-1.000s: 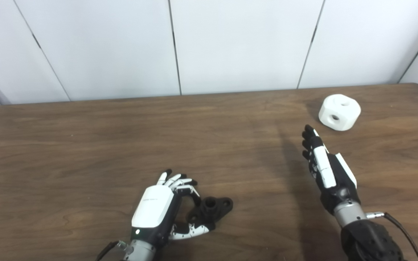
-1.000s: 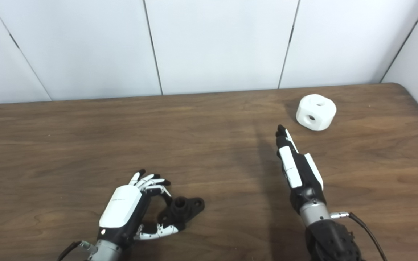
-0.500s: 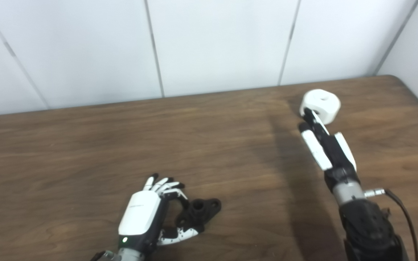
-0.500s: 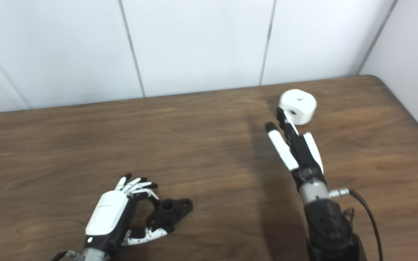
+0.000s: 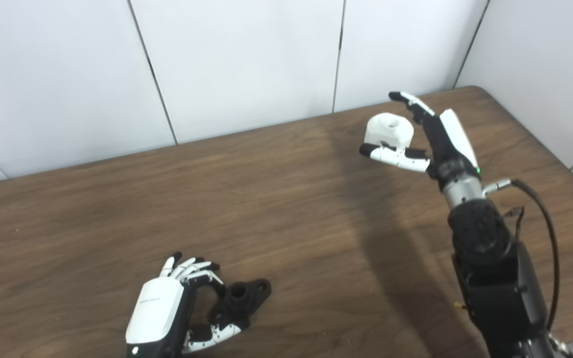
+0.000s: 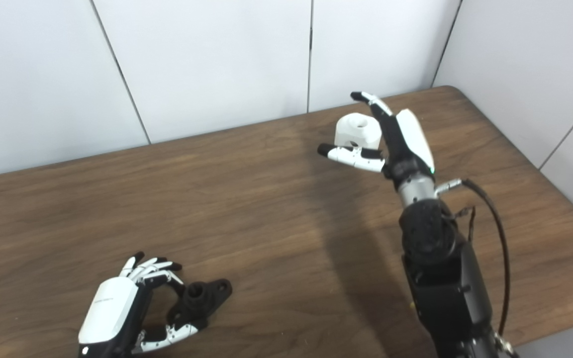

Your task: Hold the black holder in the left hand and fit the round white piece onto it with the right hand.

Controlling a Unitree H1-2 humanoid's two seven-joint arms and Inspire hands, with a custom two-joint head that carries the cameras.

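1. Stretching across the whole scene: the brown wooden table (image 5: 276, 199), meeting white wall panels (image 5: 237, 59) along its far edge.
2. Reaching in from the lower right toward the far right corner: the black right arm (image 5: 490, 268), with a cable (image 5: 545, 219) looping beside its wrist.
3. Spreading wide at the end of that arm: the right robot hand (image 5: 435, 139), thumb lying in front of the round white piece (image 5: 390, 130) and fingers rising behind it, not visibly closing on it.
4. Curling loosely near the front edge at lower left: the left robot hand (image 5: 167, 313), fingers and thumb bending around one end of the black holder (image 5: 244, 298); firm grip impossible to confirm.
5. Resting on the table well apart: the round white piece, hole facing up, and the black holder.
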